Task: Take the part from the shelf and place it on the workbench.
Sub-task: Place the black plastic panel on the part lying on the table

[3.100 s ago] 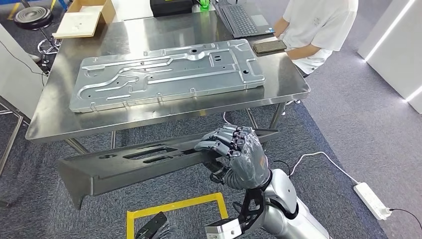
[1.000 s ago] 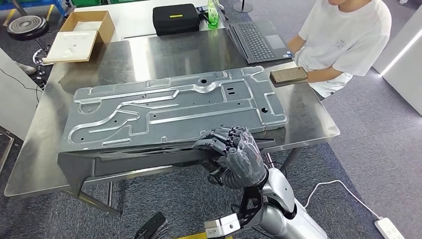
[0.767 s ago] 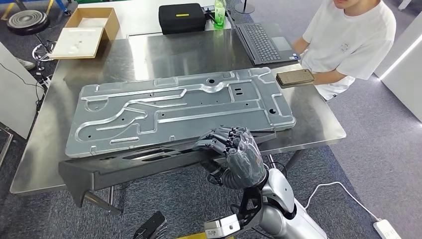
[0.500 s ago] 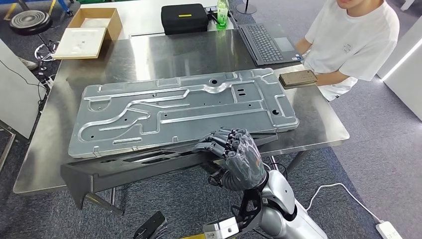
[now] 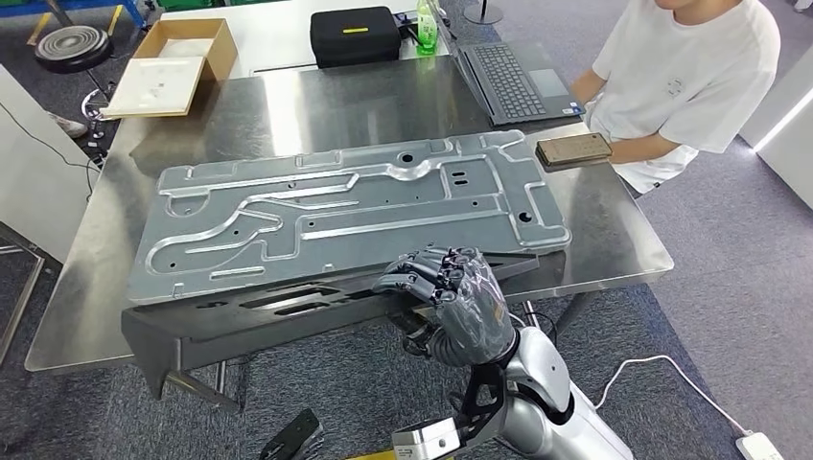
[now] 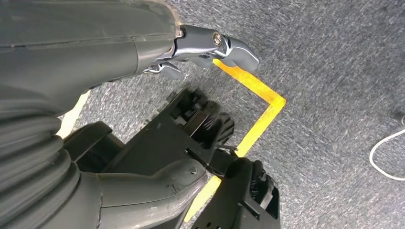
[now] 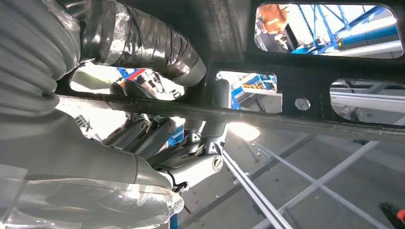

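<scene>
1. Clearly, the right hand point(image 5: 449, 299) grips the long dark part point(image 5: 288, 311) along its near edge, fingers curled over the top; the hand's bulk hides the stretch of part beneath it.
2. Held above the worktop's point(image 5: 614, 240) near edge, the part runs left to right in front of the robot, its far side overlapping the front rim of the large silver stamped panel point(image 5: 355, 211) from the head view; whether it touches panel or worktop cannot be told.
3. From the right wrist view, the part point(image 7: 305, 76) shows as a dark underside with cut-out openings, and the fingers point(image 7: 143, 43) wrap its rail; blue racking and a metal frame show beyond.
4. Low down, the left hand point(image 5: 297, 439) is cut off by the head view's bottom edge. In the left wrist view its grey thumb point(image 6: 210, 45) and dark fingers point(image 6: 200, 124) hang over grey carpet and yellow floor tape point(image 6: 258, 105), holding nothing, fingers apart.
5. Across the worktop a person point(image 5: 681, 81) in a white shirt sits beside a laptop point(image 5: 513, 81), head cropped out.
</scene>
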`<state>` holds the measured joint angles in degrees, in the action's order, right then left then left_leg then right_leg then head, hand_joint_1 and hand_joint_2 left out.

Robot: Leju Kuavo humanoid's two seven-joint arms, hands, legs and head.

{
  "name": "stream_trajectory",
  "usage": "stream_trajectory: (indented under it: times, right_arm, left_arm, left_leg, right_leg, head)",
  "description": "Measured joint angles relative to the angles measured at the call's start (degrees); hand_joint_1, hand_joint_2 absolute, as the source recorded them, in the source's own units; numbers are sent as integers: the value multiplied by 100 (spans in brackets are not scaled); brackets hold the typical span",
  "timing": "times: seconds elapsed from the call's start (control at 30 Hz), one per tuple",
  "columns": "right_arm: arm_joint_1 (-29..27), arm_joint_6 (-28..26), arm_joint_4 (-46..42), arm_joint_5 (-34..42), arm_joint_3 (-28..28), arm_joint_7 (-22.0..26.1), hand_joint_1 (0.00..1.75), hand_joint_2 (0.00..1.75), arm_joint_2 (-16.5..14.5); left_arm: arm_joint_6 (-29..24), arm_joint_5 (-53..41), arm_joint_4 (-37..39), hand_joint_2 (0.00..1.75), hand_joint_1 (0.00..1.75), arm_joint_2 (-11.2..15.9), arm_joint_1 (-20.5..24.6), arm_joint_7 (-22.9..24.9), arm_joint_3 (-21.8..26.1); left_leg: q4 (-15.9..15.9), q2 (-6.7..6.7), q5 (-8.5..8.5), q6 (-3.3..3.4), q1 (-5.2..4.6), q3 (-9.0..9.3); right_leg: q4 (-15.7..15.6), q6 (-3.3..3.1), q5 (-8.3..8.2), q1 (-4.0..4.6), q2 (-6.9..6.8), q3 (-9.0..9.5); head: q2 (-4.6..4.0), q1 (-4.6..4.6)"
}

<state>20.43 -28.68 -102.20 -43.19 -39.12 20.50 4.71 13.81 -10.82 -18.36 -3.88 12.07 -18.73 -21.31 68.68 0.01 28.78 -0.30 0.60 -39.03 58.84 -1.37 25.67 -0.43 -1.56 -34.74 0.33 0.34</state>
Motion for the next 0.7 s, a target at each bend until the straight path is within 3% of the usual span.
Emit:
stream_trajectory:
  times: [0.07,0.1,0.2,0.27,0.37,0.4,0.43,0.47,0.5,0.57,0.63,0.7]
  right_arm:
    - [1,-1,0,0,1,0,175,175,-1]
    - [2,-2,0,-1,1,0,175,175,0]
    - [3,-3,-1,-2,2,1,175,175,1]
    - [6,-5,-2,-2,3,2,175,175,1]
    - [-4,-8,-1,-1,15,6,175,175,5]
    - [-13,-9,0,1,19,7,175,175,8]
    - [-20,-10,1,4,23,7,175,175,11]
    - [-24,-12,1,8,26,7,175,175,12]
    - [-27,-14,1,13,29,7,175,175,13]
    - [-24,-17,-1,19,36,6,175,175,12]
    - [-23,-23,-2,21,41,5,175,175,12]
    - [-24,-31,-2,22,48,4,175,175,12]
  left_arm:
    - [0,0,-1,175,0,9,12,-4,0]
    - [0,0,-1,175,0,11,17,-8,0]
    - [0,0,-1,175,0,13,17,-14,0]
    - [1,1,-2,175,0,13,23,-16,0]
    - [0,1,-2,175,0,14,28,-18,0]
    - [1,-1,-1,175,0,14,25,-18,0]
    - [1,-2,-1,175,0,14,23,-18,0]
    - [1,-4,-1,175,0,14,22,-18,0]
    - [1,-7,-1,175,0,14,24,-18,0]
    - [0,-10,-1,175,0,13,28,-18,0]
    - [0,-13,-1,175,0,14,30,-18,0]
    - [0,-19,-1,175,0,14,29,-20,0]
  left_leg:
    - [-733,111,-278,39,-18,355]
    - [-928,144,-325,66,-34,447]
    - [-1012,80,-342,149,-52,465]
    - [-1056,42,-378,217,-33,485]
    - [-1070,6,-389,282,-33,494]
    - [-1063,-8,-385,288,-39,493]
    - [-1055,-23,-380,290,-43,492]
    - [-1044,-37,-372,288,-45,493]
    - [-1032,-53,-362,282,-45,497]
    - [-1002,-83,-334,252,-55,496]
    - [-981,-104,-319,209,-73,480]
    - [-986,-111,-323,154,-72,475]
  right_leg:
    - [24,35,25,16,-24,10]
    - [33,59,32,25,-37,9]
    - [33,144,41,31,-87,11]
    - [184,196,165,18,-22,-45]
    - [1151,230,664,3,120,-499]
    - [1484,235,772,2,131,-671]
    - [1648,235,774,2,134,-768]
    - [1597,230,668,1,134,-760]
    - [1336,219,478,1,135,-645]
    - [563,187,126,9,149,-284]
    - [136,154,16,20,165,-90]
    - [104,113,19,32,168,-84]
  head:
    - [0,1]
    - [0,1]
    - [0,1]
    - [0,2]
    - [0,3]
    - [0,3]
    - [0,3]
    - [0,3]
    - [0,3]
    - [0,3]
    - [0,1]
    - [0,0]
